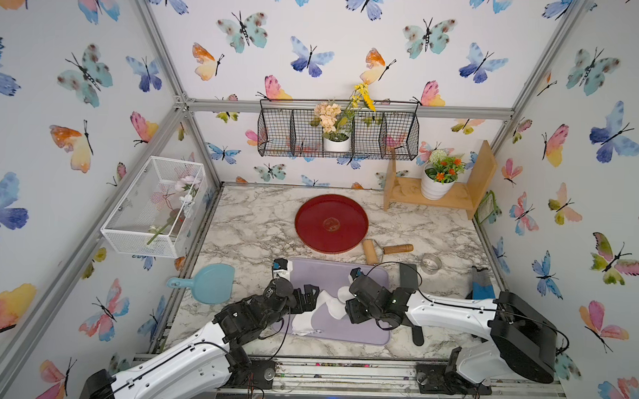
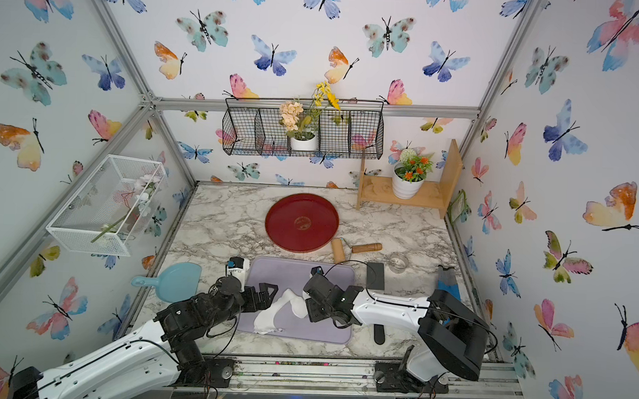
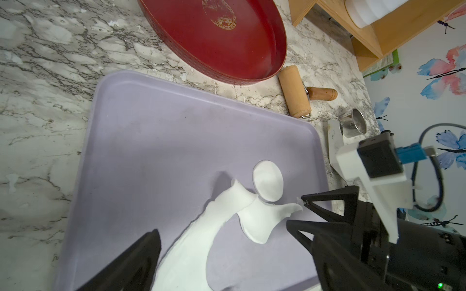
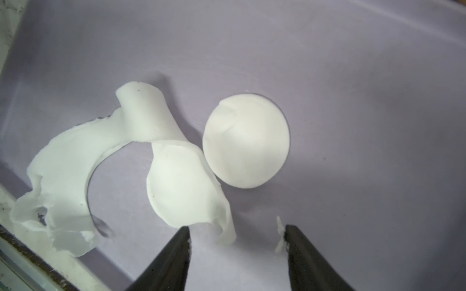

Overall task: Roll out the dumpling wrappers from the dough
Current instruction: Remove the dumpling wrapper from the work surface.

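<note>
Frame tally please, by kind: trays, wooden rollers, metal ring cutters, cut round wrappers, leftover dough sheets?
Trays: 2, the round red tray and the rectangular lavender tray
Wooden handled roller: 1
Round metal ring cutter: 1
Thin round white wrapper: 1
Irregular white dough sheet: 1
Total: 6

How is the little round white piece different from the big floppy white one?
The dumpling wrapper is a neat round disc; the dough is ragged and curvy. The dumpling wrapper is smaller than the dough. Both are white, lying on the purple tray.
</note>
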`<action>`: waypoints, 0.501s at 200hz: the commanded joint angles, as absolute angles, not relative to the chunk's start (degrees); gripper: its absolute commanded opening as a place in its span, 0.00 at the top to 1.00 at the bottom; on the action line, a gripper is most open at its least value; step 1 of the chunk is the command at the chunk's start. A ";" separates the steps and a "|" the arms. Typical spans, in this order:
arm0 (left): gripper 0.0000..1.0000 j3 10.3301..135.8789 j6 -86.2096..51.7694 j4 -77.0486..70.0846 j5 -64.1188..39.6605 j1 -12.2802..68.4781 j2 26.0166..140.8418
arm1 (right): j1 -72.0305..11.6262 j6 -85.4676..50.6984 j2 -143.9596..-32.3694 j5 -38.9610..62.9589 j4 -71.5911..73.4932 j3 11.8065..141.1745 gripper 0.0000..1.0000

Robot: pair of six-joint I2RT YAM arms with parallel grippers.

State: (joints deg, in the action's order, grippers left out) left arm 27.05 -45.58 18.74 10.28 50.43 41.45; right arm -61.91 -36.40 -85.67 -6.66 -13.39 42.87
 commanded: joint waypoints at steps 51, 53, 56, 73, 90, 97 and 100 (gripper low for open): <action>0.01 26.02 -45.28 19.21 12.48 50.47 41.71 | -61.61 -33.66 -89.56 -2.51 -13.12 47.81 0.57; 0.01 26.06 -45.27 19.20 12.48 50.50 41.78 | -61.61 -33.66 -89.56 -2.58 -13.21 47.88 0.58; 0.00 26.07 -45.23 19.20 12.48 50.50 41.83 | -61.61 -33.66 -89.60 -2.70 -13.30 47.90 0.59; 0.00 26.10 -45.18 19.25 12.48 50.41 41.91 | -61.61 -33.90 -89.81 -3.81 -14.93 48.52 0.68; 0.00 26.14 -45.14 19.20 12.48 50.38 41.84 | -61.61 -34.10 -90.08 -5.12 -17.67 49.53 0.75; 0.00 26.03 -45.17 19.23 12.44 50.34 41.76 | -61.61 -34.04 -90.22 -5.51 -18.90 50.02 0.79; 0.01 26.02 -45.17 19.27 12.47 50.32 41.71 | -61.61 -34.08 -90.26 -5.61 -19.42 50.23 0.80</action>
